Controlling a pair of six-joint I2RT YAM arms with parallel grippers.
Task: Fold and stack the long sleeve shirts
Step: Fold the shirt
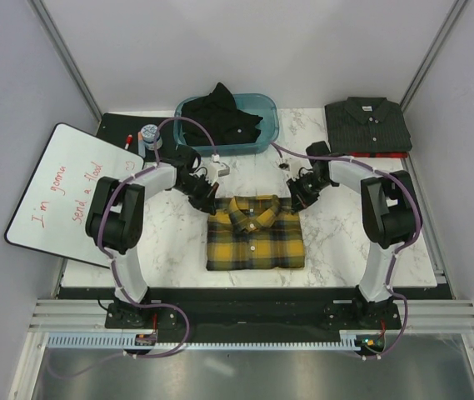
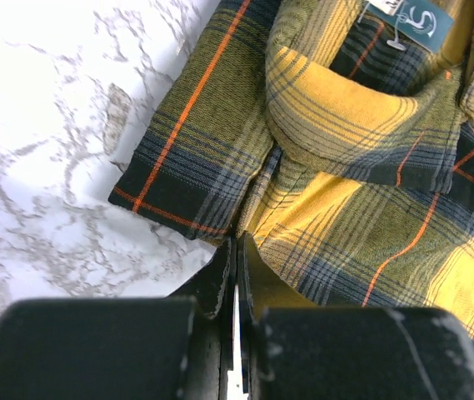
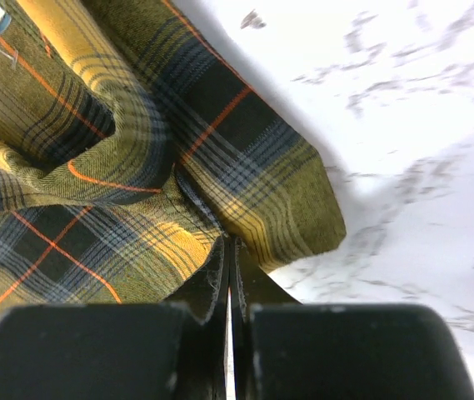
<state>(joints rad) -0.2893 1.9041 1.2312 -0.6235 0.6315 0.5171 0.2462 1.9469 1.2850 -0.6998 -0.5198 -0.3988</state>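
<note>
Plaid shirt [image 1: 256, 233] lies folded at the centre of the table [image 1: 336, 242]. Left gripper [image 2: 237, 250] and right gripper [image 3: 230, 250]: jaws together, tips at the shirt's shoulder corners; a pinch on the fabric cannot be confirmed. Charcoal shirt [image 1: 368, 125] lies folded far right; black shirt [image 1: 224, 112] sits in the blue bin [image 1: 270, 125]

A folded shirt [image 1: 255, 233] lay central on the tabletop [image 1: 345, 242], near its front edge; a second folded shirt [image 1: 368, 125] in the far right corner; a third shirt [image 1: 224, 112] in a bin [image 1: 270, 125] at the far edge.
</note>
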